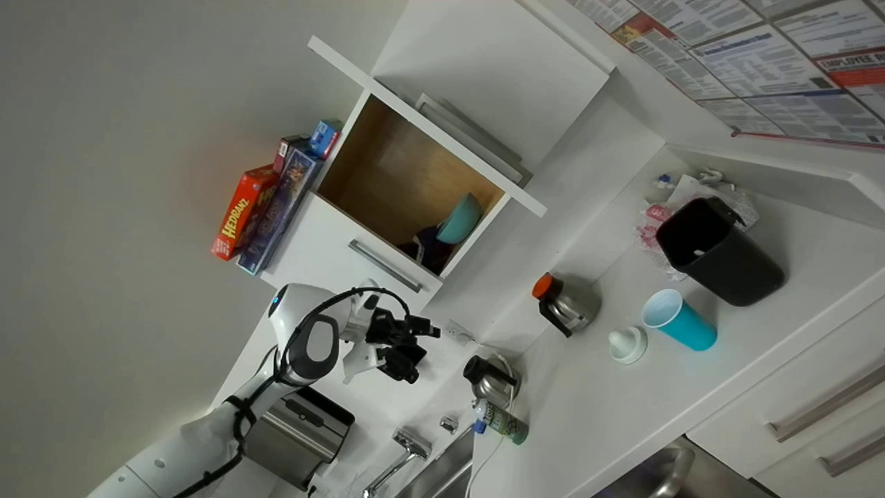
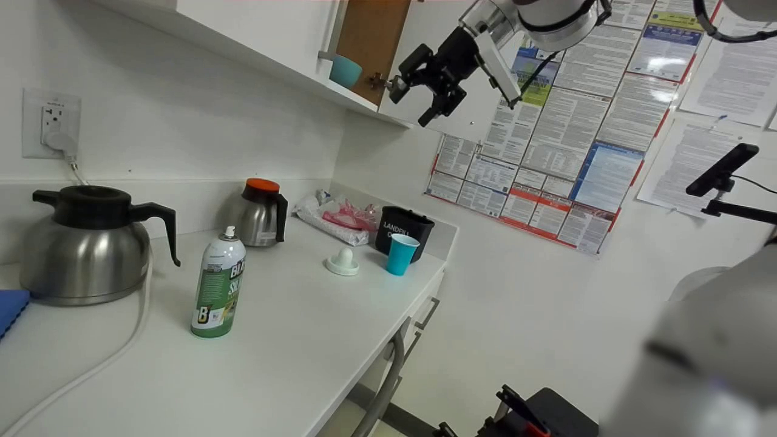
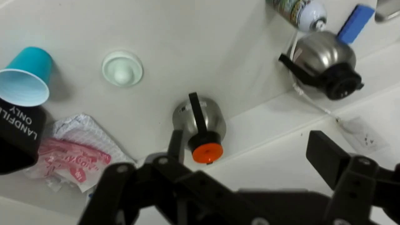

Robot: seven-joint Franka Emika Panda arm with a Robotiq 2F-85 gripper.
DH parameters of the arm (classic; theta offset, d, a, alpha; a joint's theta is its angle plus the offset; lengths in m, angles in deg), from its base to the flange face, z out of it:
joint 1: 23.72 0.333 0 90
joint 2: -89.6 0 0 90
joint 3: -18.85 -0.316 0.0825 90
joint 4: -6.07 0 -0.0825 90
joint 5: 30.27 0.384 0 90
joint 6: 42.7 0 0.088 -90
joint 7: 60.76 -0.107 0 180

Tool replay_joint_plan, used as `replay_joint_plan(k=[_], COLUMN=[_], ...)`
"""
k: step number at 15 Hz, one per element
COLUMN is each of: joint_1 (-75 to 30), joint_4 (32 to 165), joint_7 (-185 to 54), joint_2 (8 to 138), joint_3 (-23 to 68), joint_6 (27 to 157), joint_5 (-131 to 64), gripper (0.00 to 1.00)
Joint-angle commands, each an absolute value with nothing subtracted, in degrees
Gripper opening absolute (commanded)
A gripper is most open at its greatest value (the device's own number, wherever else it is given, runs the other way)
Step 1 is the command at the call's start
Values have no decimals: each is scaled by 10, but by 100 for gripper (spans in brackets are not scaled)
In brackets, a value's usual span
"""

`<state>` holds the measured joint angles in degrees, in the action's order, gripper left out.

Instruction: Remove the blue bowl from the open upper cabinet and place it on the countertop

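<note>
The blue bowl (image 1: 462, 220) sits tilted inside the upper cabinet (image 1: 387, 155), near the cabinet's side wall and partly over a dark item. The bowl also shows at the edge of the cabinet opening in an exterior view (image 2: 346, 71). The cabinet's flat white door (image 1: 422, 124) stands open. My gripper (image 1: 423, 354) is open and empty, outside the cabinet; it also shows in an exterior view (image 2: 411, 104). In the wrist view, the open gripper (image 3: 248, 145) has nothing between its fingers; the bowl is out of view. The white countertop (image 2: 291, 340) lies below.
On the countertop stand an orange-lidded carafe (image 1: 570, 304), a black-lidded carafe (image 2: 91, 255), a spray can (image 2: 220, 285), a light-blue cup (image 1: 681, 321), a pale domed item (image 3: 122, 69), a black bin (image 1: 726, 256) and a plastic bag (image 3: 78, 156). Game boxes (image 1: 276, 200) sit on the cabinet.
</note>
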<state>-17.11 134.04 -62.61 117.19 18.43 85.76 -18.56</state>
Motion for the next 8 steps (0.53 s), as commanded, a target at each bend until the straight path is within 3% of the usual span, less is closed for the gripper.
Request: replay_joint_plan(k=[1, 7, 8], joint_1=[-197, -231, -218], joint_4=[1249, 1125, 1166], joint_7=[-705, -874, -820], joint_2=[1107, 1026, 1061], joint_3=[167, 148, 159], joint_6=[909, 971, 950], joint_5=[-177, -196, -185], gripper=[100, 100, 100])
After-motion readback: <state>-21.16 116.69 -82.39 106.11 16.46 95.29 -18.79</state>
